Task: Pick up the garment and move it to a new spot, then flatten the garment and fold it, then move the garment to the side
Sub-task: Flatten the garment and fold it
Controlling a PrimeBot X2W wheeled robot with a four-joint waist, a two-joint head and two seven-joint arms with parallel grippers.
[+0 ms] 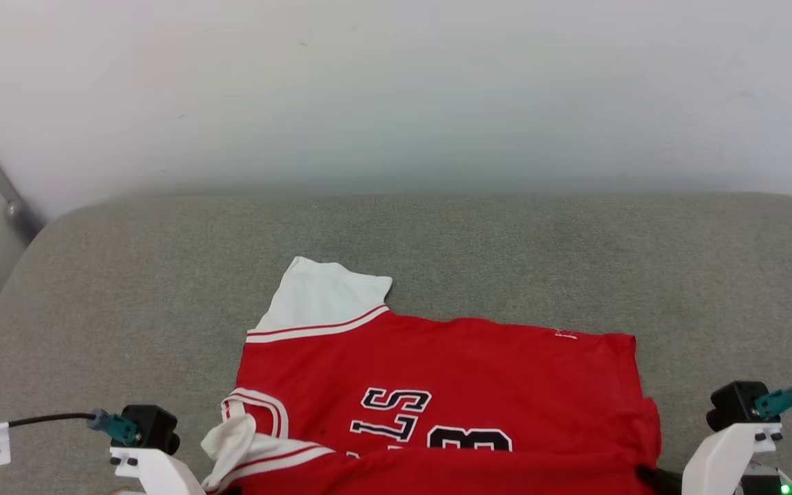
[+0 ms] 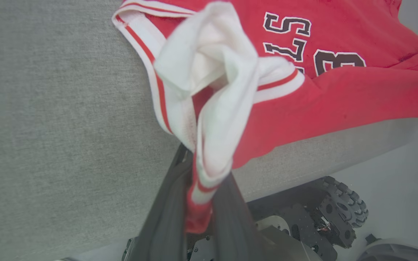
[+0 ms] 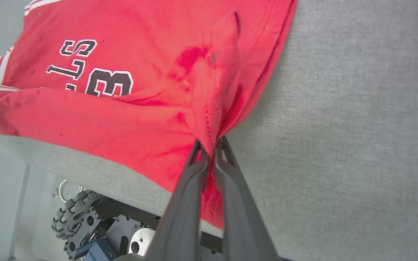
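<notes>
At the near edge of the grey cushion point(image 1: 506, 247), my left gripper point(image 2: 203, 170) is clamped on the white sleeve point(image 2: 212, 90) of the shirt point(image 1: 451, 371), and my right gripper point(image 3: 209, 143) pinches its red corner point(image 3: 212, 112). The shirt lies lettering-up, front edge held up off the cushion. I'd raise both grips together, level, so nothing slips.

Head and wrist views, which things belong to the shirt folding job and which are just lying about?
Job: red jersey, left hand and right hand, both shut on it.
Lying about: grey pad, tagged cable, wall.
</notes>
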